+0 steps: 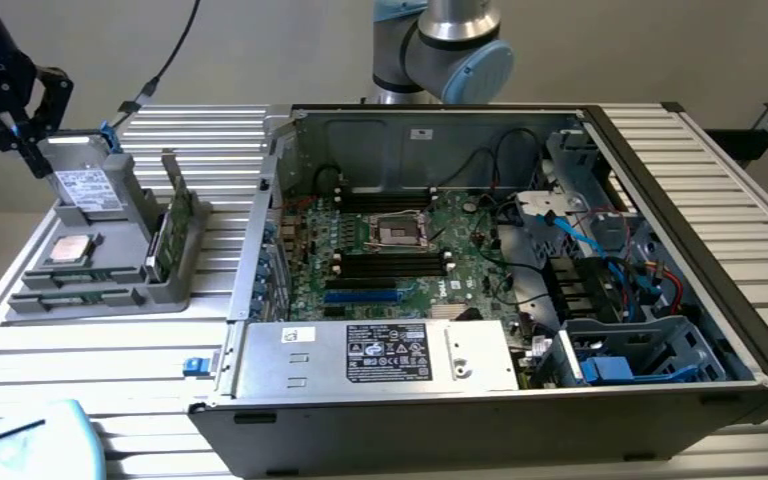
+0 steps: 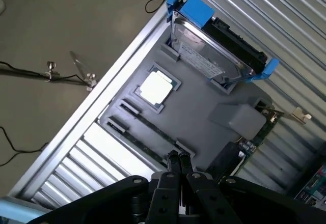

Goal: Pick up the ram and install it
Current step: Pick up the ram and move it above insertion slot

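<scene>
Gripper (image 1: 31, 150) (image 2: 178, 164): you have the black fingers pressed together tip to tip, closed on nothing. It hangs above the grey moulded plastic parts tray (image 1: 115, 255) (image 2: 204, 113); in the wrist view the fingertips sit over the tray edge where the long slots end. Task part: the ram (image 1: 75, 297) (image 2: 140, 141), a long narrow dark-green stick, lies flat in the long slot along the tray's outer edge, not touched by the fingers. A second long slot runs just beside it; you cannot tell from these views what is in it. Next inward on the tray is the small square silver processor chip (image 1: 71, 250) (image 2: 157, 87) in its recess. At the tray's far end the silver hard drive with blue plastic rails (image 1: 87, 187) (image 2: 204, 51) leans upright. Along the tray's opposite edge the broader green card with a metal bracket (image 1: 173, 230) (image 2: 262, 127) stands on edge. The tray sits near the edge of the ribbed aluminium bench (image 1: 117, 350) (image 2: 127, 158) on the exterior view's left. Beside it, mid-bench, the open black computer case (image 1: 491, 430) lies on its side, with the green motherboard (image 1: 458, 230), its black memory slots (image 1: 384, 262) and the silver power supply box (image 1: 384, 355) exposed. The grey-and-blue arm (image 1: 444, 45) rises behind the case.
</scene>
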`<state>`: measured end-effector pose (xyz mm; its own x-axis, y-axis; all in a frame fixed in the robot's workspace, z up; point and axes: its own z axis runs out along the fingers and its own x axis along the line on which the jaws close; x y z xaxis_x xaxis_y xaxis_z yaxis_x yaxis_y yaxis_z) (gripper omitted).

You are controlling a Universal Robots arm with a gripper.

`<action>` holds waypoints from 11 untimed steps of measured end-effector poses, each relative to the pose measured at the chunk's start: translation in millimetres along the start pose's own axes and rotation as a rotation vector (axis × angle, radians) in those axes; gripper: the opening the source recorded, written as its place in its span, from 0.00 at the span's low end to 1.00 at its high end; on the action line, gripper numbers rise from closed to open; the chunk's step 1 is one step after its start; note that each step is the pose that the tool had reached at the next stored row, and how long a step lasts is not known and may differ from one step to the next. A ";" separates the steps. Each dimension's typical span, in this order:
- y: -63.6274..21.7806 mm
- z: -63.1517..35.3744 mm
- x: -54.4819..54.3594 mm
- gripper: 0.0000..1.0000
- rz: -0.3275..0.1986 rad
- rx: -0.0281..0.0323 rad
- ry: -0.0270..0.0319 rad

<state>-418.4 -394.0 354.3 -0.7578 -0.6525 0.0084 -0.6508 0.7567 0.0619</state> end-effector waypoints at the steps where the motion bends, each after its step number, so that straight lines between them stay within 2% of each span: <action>1: 0.0 0.4 0.0 0.10 -0.018 0.0002 0.0011; 11: -0.3 4.2 0.0 0.10 -0.200 0.0017 0.0124</action>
<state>-418.4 -394.0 350.1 -0.6131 -0.7900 0.0084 -0.7882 0.6123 0.0619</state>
